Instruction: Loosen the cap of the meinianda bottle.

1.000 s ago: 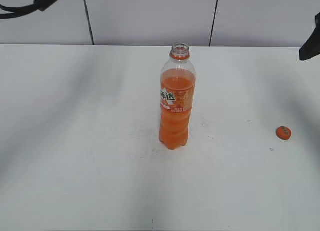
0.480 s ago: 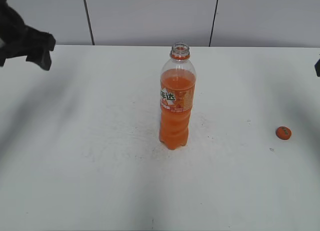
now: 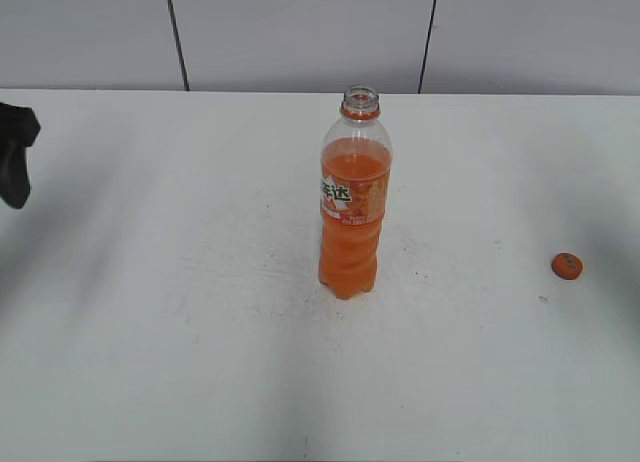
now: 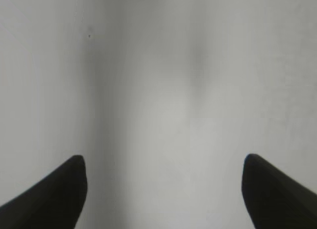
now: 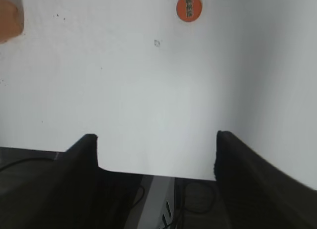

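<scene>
The meinianda bottle [image 3: 353, 202] stands upright mid-table with its neck open and no cap on it. Its blurred orange edge shows at the top left of the right wrist view [image 5: 9, 20]. The small orange cap [image 3: 567, 266] lies flat on the table far to the right of the bottle, and it shows near the top of the right wrist view [image 5: 188, 8]. My left gripper [image 4: 163, 169] is open and empty over bare table; it is a dark shape at the left edge of the exterior view [image 3: 16, 152]. My right gripper [image 5: 156, 140] is open and empty over the table's near edge.
The white table [image 3: 200, 362] reaches back to a grey panelled wall [image 3: 300, 32]. Below the table's front edge [image 5: 158, 173], the right wrist view shows dark cables and the floor.
My left arm has dropped and drawn back to the left edge of the exterior view. My right arm has left that view at the right. Bottle and cap have not moved.
</scene>
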Motion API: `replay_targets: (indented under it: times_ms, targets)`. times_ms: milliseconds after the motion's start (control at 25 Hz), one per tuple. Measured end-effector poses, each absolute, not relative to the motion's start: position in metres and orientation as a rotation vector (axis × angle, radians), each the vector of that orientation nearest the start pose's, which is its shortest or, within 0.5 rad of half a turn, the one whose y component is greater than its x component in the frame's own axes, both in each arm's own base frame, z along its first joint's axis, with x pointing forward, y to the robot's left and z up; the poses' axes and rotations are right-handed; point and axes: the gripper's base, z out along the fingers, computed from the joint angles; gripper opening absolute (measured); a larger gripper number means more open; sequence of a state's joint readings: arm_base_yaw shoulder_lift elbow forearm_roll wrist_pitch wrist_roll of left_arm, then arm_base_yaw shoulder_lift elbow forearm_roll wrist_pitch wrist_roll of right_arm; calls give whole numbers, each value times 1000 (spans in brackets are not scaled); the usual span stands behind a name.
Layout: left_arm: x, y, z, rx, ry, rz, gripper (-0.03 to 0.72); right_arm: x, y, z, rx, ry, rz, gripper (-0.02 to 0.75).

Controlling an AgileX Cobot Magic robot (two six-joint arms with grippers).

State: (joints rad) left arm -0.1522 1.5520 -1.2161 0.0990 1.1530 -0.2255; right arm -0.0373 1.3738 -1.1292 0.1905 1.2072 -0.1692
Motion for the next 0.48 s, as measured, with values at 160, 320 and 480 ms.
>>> replay_targets:
  times_ms: [160,320,480]
  targets:
    - [254,-30,291,-62,2932,84,575,220,8,294,-116,2926,242,547]
    - [202,-22,310,-67,2850,62,561,181,9,286,-117,2926,232,547]
    - [147,-12,327,-57,2705,61,558,143,10,283,-122,2869,213,547]
